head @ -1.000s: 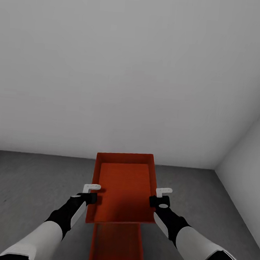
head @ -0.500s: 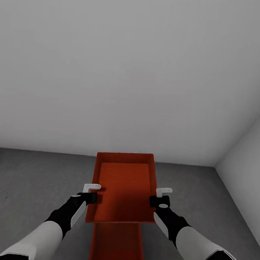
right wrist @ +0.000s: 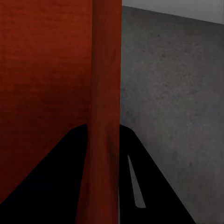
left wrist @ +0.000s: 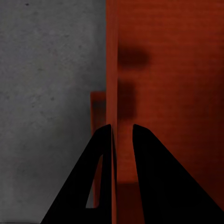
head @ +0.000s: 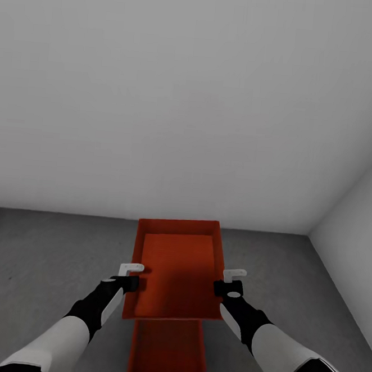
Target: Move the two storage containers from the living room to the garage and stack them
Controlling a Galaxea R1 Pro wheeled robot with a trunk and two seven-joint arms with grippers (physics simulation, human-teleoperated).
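The upper bin point(head: 177, 270) is held level by its long walls, the left gripper point(head: 131, 276) at 9 o'clock and the right gripper point(head: 231, 281) at 3, each clamped on a wall. The lower bin point(head: 167, 348) lies on the floor point(head: 45, 252) toward 6 o'clock, long axes parallel.

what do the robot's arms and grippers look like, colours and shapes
Both arms have white forearm shells that narrow into black wrist sections. The left gripper and right gripper each have a black base block with a small, white L-shaped piece on top. In the wrist views the jaws show as dark, wedge-shaped silhouettes, one on each arm having a narrow slot cut through it. No cables or markings are visible.
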